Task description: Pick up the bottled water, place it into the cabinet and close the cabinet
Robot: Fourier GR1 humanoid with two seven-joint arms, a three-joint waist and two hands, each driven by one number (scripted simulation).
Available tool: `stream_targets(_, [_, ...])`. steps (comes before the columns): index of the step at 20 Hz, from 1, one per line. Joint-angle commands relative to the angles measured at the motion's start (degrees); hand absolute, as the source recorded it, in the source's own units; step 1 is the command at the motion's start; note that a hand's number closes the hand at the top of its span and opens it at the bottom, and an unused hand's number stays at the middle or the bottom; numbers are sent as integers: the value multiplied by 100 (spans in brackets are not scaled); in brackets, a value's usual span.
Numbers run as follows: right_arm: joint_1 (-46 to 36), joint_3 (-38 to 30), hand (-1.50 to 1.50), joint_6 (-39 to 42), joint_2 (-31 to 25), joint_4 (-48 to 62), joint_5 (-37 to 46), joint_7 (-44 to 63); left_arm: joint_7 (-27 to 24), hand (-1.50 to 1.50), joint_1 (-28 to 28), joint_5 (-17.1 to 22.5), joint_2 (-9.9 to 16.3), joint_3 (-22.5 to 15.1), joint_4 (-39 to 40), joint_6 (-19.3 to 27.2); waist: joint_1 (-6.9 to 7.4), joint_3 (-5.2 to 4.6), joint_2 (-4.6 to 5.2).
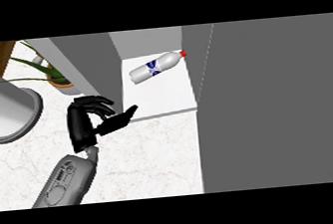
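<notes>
The water bottle (156, 66), clear with a blue label and a red cap, lies on its side on the white cabinet shelf (165, 101), its cap pointing to the back right. My left hand (88, 122) hovers over the counter just left of the shelf's front edge. Its fingers are loosely bent, the thumb points toward the shelf, and it holds nothing. A large grey cabinet door (272, 104) fills the right side of the view and stands open beside the shelf. The right hand does not show.
A grey cabinet panel (83, 56) borders the shelf on the left. Behind it stands a potted plant (54, 75) with long green leaves. A big grey cylinder (7, 110) stands at the left edge on the white marble counter (151, 155).
</notes>
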Motion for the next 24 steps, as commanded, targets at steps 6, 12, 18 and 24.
stream_targets(6, [-233,42,-150,-189,-127,-152,-160,159,481,-150,-1456,88,-352,-168,578,-438,-268,-75,247])
stream_targets(12, [-222,109,-150,-161,-100,-282,-47,116,220,-150,-1393,277,-443,-196,-30,-527,-341,-75,170])
stream_targets(18, [-305,-18,-150,-378,-231,-228,-174,274,97,-150,-1298,486,-436,-197,-205,-742,-141,-75,149])
stream_targets(24, [-301,29,-150,-607,-187,-436,-82,377,-73,-150,-1077,565,-755,-388,-494,-742,-35,-80,101])
